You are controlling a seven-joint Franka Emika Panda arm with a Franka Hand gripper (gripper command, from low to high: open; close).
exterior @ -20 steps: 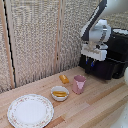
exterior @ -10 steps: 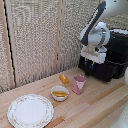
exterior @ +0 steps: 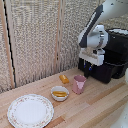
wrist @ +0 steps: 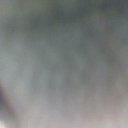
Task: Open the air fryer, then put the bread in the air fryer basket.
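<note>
Gripper sits at the air fryer front, low on its left corner in the exterior view. Finger opening: can't tell, too small and dark. Wrist view is pure grey blur. Bread lies on the table, beside the pink cup.

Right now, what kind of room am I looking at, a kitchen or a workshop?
Probably a mock kitchen set up for testing: a big glossy black air fryer, a floral-rimmed white plate and a pink plastic cup sit on a wooden table backed by woven screens.
</note>
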